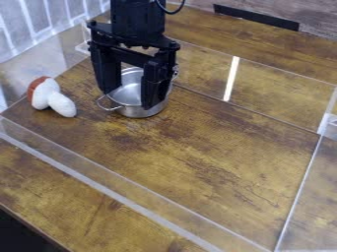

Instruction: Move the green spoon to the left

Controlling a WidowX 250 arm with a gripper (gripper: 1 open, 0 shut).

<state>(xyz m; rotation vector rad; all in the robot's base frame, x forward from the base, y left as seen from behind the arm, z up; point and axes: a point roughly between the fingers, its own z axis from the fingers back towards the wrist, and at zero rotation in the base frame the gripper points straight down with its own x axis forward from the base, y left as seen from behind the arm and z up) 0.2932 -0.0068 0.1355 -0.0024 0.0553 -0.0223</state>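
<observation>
No green spoon shows anywhere in the camera view; it is hidden or out of view. My black gripper [134,87] points straight down at the back left of the table, its jaws spread wide. A small silver pot [137,99] with a side handle stands right under it and shows between the two fingers [101,77]. I cannot tell whether the fingers touch the pot's wall. The gripper partly hides the pot's inside.
A white and red mushroom-shaped toy [51,96] lies on the wooden table [198,157] to the left of the pot. Clear acrylic walls [232,79] ring the work area, with a low front edge [105,192] running diagonally.
</observation>
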